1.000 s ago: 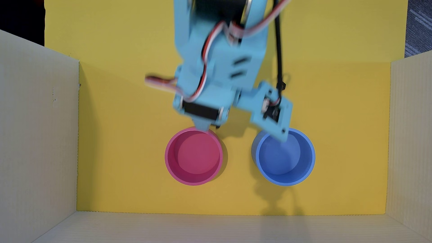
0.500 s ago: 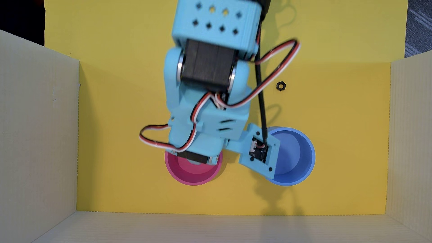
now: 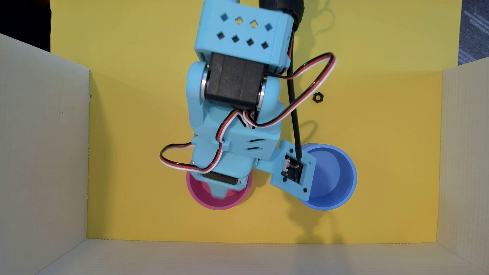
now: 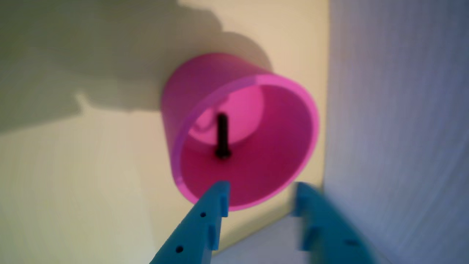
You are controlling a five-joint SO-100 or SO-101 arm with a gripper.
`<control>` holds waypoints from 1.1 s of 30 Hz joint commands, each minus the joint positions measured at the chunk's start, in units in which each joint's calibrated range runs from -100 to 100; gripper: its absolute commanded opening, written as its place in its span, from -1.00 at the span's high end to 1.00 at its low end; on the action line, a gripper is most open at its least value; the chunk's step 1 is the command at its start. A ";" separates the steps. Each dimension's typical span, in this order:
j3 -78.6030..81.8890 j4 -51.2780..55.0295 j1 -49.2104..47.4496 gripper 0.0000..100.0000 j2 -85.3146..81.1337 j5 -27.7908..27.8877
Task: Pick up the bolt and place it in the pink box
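Note:
The pink box (image 4: 285, 146) is a round magenta cup on the yellow floor; in the overhead view (image 3: 232, 203) the blue arm covers most of it. The black bolt (image 4: 222, 136) is inside the cup, seen in the wrist view; whether it is resting or falling I cannot tell. In the overhead view the bolt is hidden by the arm. My gripper (image 4: 262, 192) is open and empty, its two blue fingers spread just above the cup's rim. In the overhead view the blue arm shows over the cup.
A round blue container (image 3: 336, 182) stands right of the pink cup, partly under the wrist camera mount. A small black hexagonal nut (image 3: 317, 97) lies on the yellow floor upper right. Pale cardboard walls (image 3: 39, 158) enclose the left, right and near sides.

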 commanded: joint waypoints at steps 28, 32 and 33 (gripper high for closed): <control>69.38 -24.86 -4.99 0.97 -81.05 0.13; 75.35 -25.89 -6.09 0.97 -92.24 0.13; 76.71 -25.54 -6.83 0.97 -94.77 0.18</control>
